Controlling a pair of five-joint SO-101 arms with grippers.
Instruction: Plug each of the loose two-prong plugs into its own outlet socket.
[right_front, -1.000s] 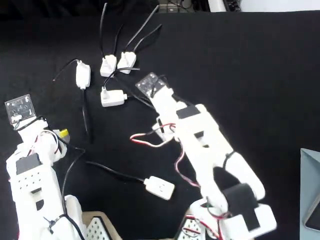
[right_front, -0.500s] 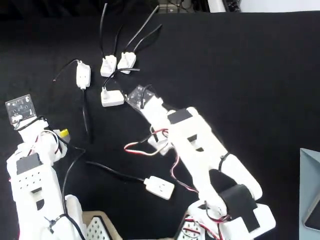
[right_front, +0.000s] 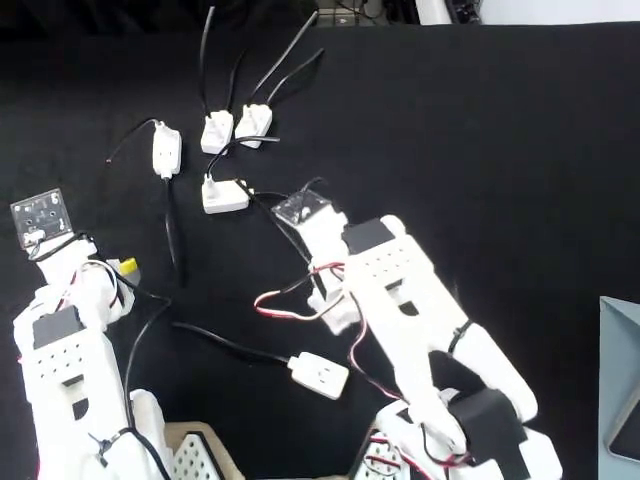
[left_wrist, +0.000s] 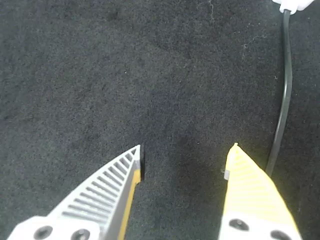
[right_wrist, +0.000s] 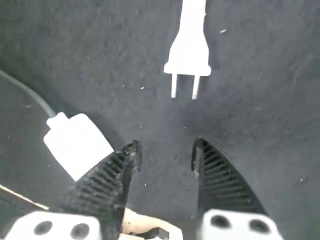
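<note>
Plug (right_wrist: 188, 52) just beyond right fingers (right_wrist: 220, 182), seemingly untouched

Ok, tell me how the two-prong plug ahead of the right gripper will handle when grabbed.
The plug looks small and moulded, so probably light and stiff in the right gripper. It lies flat, so it likely slides rather than rolls. Its trailing cord may tug or twist it.

The table (right_front: 520, 150) wore a black cloth. Toward its far edge lay four white corded pieces (right_front: 226, 195), two of them side by side. Nearer the front, an outlet socket (right_front: 320, 374) lay on its black cord (right_front: 225, 346). A two-prong plug (right_wrist: 189, 50) lay flat with bare prongs near a white block (right_wrist: 77, 145).
</note>
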